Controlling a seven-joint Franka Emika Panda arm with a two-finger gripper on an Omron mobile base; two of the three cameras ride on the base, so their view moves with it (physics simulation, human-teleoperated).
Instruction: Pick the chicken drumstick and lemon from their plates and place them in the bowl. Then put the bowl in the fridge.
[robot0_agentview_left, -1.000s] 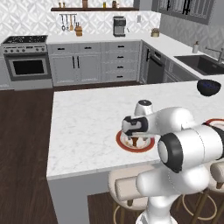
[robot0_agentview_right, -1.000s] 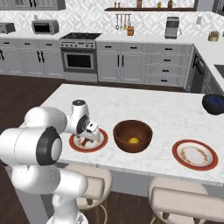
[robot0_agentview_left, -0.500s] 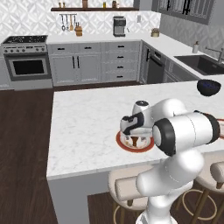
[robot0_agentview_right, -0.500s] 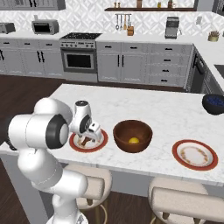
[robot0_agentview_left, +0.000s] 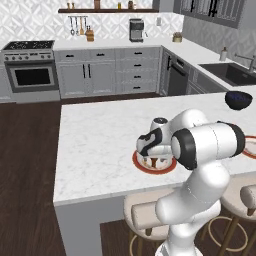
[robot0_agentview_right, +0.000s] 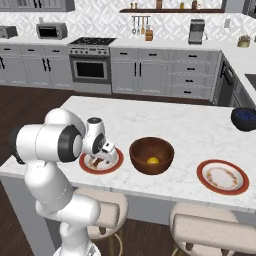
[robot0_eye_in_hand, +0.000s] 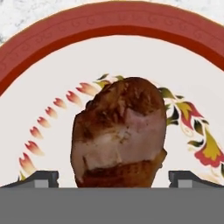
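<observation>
- The claw (robot0_eye_in_hand: 112, 177) is spread wide and grips nothing: in the hand view its two dark tips sit at the bottom left and bottom right, with the chicken drumstick (robot0_eye_in_hand: 120, 133) between them and a gap on each side.
- The drumstick's thick meaty end takes up the centre of the hand view; it lies on a plate (robot0_eye_in_hand: 57, 78) whose red-brown rim arcs across the top of the frame.
- In the right base view the claw (robot0_agentview_right: 102, 159) hangs low over that plate (robot0_agentview_right: 86, 165) at centre left, close to the near edge of the white marble surface (robot0_agentview_right: 190, 125).
- Just right of this plate, at the frame's centre, stands the wooden bowl (robot0_agentview_right: 151, 155), with the yellow lemon (robot0_agentview_right: 153, 160) lying inside it.
- Further right, well apart from the bowl, sits the second plate (robot0_agentview_right: 222, 176), with no food on it.
- A dark blue bowl (robot0_agentview_right: 244, 119) rests at the right edge of the frame, farther back on the surface.
- In the left base view the claw (robot0_agentview_left: 154, 159) is at the centre, over the plate, partly behind the arm.
</observation>
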